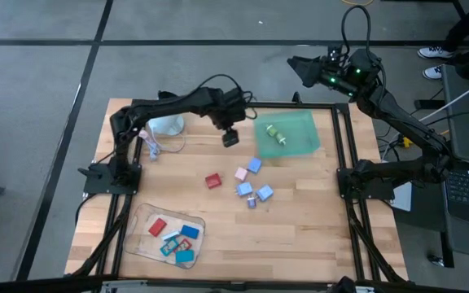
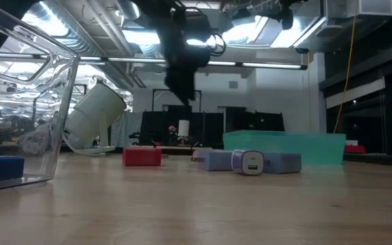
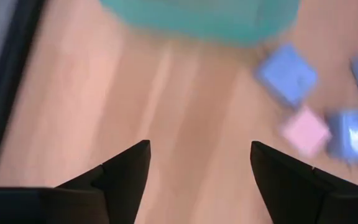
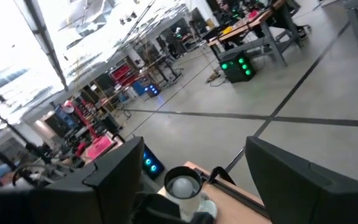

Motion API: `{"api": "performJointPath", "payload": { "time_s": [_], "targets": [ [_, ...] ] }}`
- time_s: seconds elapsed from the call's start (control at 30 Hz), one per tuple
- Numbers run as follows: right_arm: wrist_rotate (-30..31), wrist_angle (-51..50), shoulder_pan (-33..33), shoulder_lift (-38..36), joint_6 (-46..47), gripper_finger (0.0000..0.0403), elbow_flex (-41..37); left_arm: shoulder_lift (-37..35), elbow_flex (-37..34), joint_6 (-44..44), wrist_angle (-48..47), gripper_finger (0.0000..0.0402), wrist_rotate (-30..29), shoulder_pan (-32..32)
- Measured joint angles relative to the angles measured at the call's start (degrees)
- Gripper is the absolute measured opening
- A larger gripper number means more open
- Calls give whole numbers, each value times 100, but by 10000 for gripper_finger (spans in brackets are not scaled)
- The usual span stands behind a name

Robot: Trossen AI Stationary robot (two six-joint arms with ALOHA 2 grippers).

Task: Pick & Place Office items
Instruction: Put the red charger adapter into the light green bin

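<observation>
The office items are small blocks. A red one (image 1: 212, 181), a pink one (image 1: 240, 173) and several blue ones (image 1: 254, 165) lie loose on the middle of the table. More red, blue and teal pieces lie in a clear container (image 1: 141, 242) near the left front corner. A green piece (image 1: 276, 135) lies in a teal tray (image 1: 300, 126). My left gripper (image 1: 230, 138) hangs open above bare wood, just left of the tray and on the far side of the loose blocks (image 3: 288, 73). My right gripper (image 1: 300, 67) is open and raised beyond the table's far right edge.
A white lamp with a tilted head stands near the far left of the table, with a white coiled cord (image 1: 151, 146) beside it. In the low view the clear container (image 2: 43, 102) stands close at the left and the tray (image 2: 284, 146) behind the blocks. Bare wood lies along the near edge.
</observation>
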Motion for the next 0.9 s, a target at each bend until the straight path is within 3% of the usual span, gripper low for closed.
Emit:
{"api": "performJointPath", "payload": {
  "time_s": [0.2,0.37,0.9],
  "targets": [
    [-338,0,0,0,-265,286,0,-139,-2,-636,-1111,308,-410,-271],
    [-560,-5,0,0,-440,286,0,-141,-211,-1234,-1351,332,-381,-557],
    [-834,-332,0,0,-704,286,0,-141,-1225,-2461,-617,338,-342,-2303]
  ]
}}
